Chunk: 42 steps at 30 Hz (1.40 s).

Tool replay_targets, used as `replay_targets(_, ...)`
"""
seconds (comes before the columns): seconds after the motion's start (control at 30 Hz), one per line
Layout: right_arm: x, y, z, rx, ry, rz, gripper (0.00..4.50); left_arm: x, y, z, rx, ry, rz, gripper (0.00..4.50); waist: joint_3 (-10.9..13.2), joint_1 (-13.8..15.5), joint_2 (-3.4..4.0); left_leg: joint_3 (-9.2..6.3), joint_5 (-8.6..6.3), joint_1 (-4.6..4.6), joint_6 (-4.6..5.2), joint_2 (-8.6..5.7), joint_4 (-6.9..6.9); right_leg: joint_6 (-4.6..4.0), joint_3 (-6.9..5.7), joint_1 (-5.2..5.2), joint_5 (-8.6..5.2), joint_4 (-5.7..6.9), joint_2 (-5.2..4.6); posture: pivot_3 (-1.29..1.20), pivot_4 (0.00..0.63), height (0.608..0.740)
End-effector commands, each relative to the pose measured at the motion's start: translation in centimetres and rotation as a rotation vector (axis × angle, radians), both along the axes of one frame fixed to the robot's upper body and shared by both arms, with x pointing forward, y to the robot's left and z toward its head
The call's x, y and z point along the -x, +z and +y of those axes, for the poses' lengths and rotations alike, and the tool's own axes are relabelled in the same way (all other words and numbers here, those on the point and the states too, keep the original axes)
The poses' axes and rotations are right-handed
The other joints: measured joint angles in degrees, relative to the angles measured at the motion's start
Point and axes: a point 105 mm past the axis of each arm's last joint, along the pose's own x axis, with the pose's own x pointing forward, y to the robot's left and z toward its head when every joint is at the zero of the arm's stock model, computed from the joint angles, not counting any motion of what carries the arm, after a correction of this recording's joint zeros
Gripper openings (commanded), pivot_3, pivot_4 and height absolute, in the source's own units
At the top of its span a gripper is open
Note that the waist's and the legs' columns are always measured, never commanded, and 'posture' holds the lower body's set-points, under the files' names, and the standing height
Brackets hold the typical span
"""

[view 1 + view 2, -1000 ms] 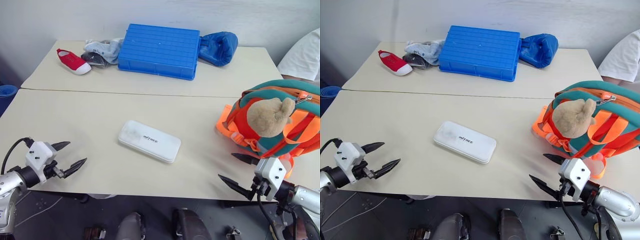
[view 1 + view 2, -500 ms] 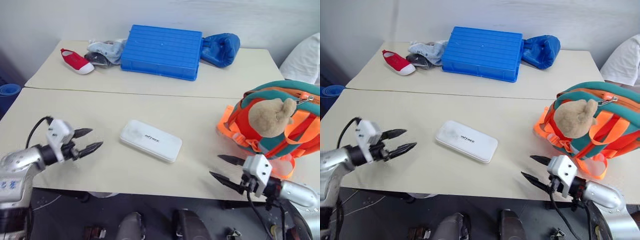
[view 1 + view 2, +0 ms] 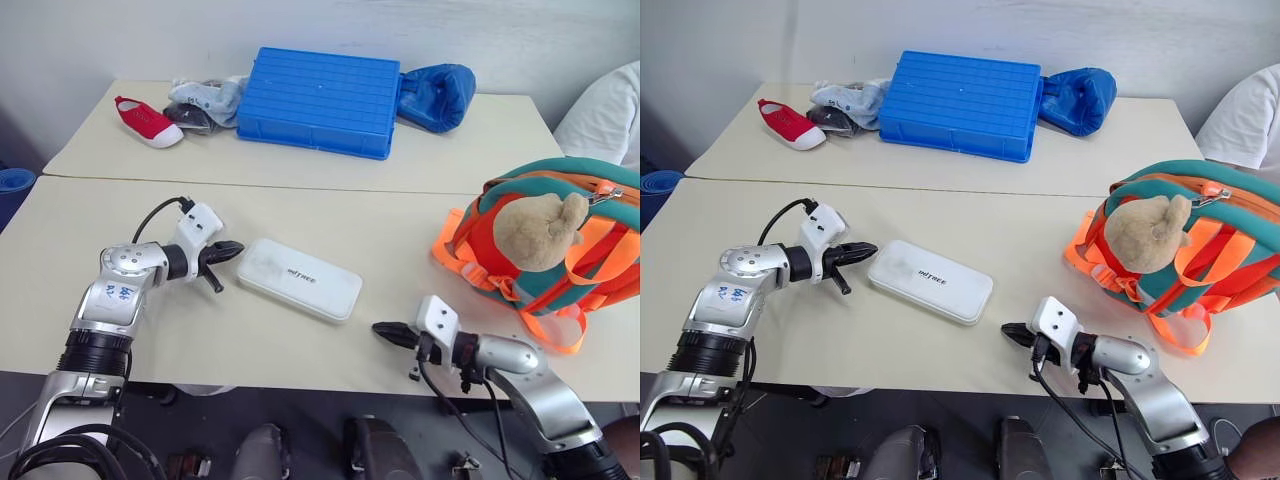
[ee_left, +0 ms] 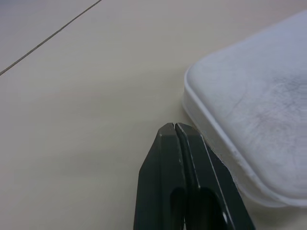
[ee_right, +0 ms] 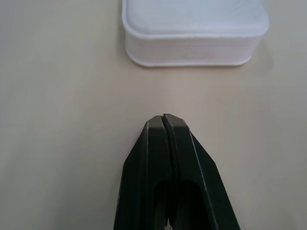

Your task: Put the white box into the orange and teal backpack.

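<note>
The white box (image 3: 299, 279) lies flat in the middle of the near table, lettering on its lid. My left gripper (image 3: 234, 247) is shut with nothing in it, its tip right at the box's left end (image 4: 249, 124). My right gripper (image 3: 383, 331) is also shut and empty, a short way off the box's right end (image 5: 192, 33), apart from it. The orange and teal backpack (image 3: 545, 262) sits at the table's right with a tan plush bear (image 3: 538, 232) on its front and orange straps spilling toward the table edge.
On the far table lie a ribbed blue crate (image 3: 320, 100), a dark blue bag (image 3: 437, 95), a red shoe (image 3: 146, 121) and some grey cloth (image 3: 205, 103). A person's white sleeve (image 3: 608, 105) shows at the far right. A seam (image 3: 250, 185) divides the two tables.
Both grippers have shut from wide open. The left one moved in to the box's left end; the right one moved left toward the box's right end.
</note>
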Motion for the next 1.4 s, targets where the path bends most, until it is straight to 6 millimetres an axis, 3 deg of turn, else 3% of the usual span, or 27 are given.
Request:
replay_targets(0.03,-0.6,1.2,0.9,0.004,0.001,-0.051,0.00,0.8,1.1,-0.5,0.015,-0.066,-0.022,0.02,0.0,0.0,0.00,0.00,0.00,0.00,-0.01,0.00,0.00,0.00,0.00,-0.01,0.00,0.01,0.00,0.00,0.150,0.740)
replay_targets(0.23,-1.1,2.2,0.7,0.017,0.005,-0.070,0.00,1.2,1.1,-1.2,0.039,-0.046,0.045,0.02,0.0,0.1,0.00,-0.02,-0.02,-0.03,0.01,-0.02,0.01,0.00,-0.01,0.00,0.00,-0.01,-0.01,0.00,0.150,0.740)
replay_targets(0.47,-1.2,3.3,0.6,0.021,0.019,-0.083,0.00,3.6,0.9,-2.6,0.082,-0.144,0.092,0.02,0.0,0.0,0.00,-0.02,-0.03,-0.04,0.02,0.00,0.04,0.00,-0.01,0.00,0.00,-0.01,-0.01,0.00,0.150,0.740)
replay_targets(0.87,-0.8,3.9,-3.0,0.101,0.006,-0.062,0.00,7.7,-0.6,-4.6,0.163,-0.204,0.207,0.02,0.0,0.0,0.00,-0.07,-0.06,-0.03,0.05,0.00,0.04,0.00,-0.01,0.04,0.00,-0.04,-0.02,0.00,0.150,0.740)
replay_targets(1.0,-0.4,3.5,-3.8,0.145,0.003,-0.030,0.00,7.9,-0.1,-4.0,0.207,-0.158,0.213,0.02,0.0,0.1,0.00,-0.10,-0.08,-0.03,0.10,0.00,0.04,0.00,-0.02,0.04,0.00,-0.04,-0.03,0.00,0.150,0.740)
replay_targets(1.13,-0.6,3.7,-4.9,0.161,-0.040,-0.033,0.00,8.5,-0.9,-1.2,0.221,-0.022,0.362,0.02,0.0,-0.2,0.02,-0.09,-0.07,-0.01,0.06,0.01,0.03,-0.01,0.01,0.04,0.00,-0.03,-0.01,0.00,0.150,0.740)
replay_targets(1.27,-0.7,3.6,-5.2,0.172,-0.050,-0.028,0.00,9.4,-1.1,1.3,0.317,0.113,0.629,0.84,0.0,0.0,0.01,-0.14,-0.07,0.01,0.05,0.04,0.01,-0.05,-0.04,0.04,-0.03,-0.01,0.02,0.00,0.150,0.740)
replay_targets(1.4,-0.9,3.3,-5.3,0.195,-0.036,-0.029,0.00,8.3,0.1,1.6,0.486,0.140,0.760,2.02,0.0,0.3,-0.01,-0.22,-0.04,0.01,0.03,-0.04,0.04,-0.05,-0.12,0.10,-0.03,-0.02,-0.04,0.00,0.150,0.740)
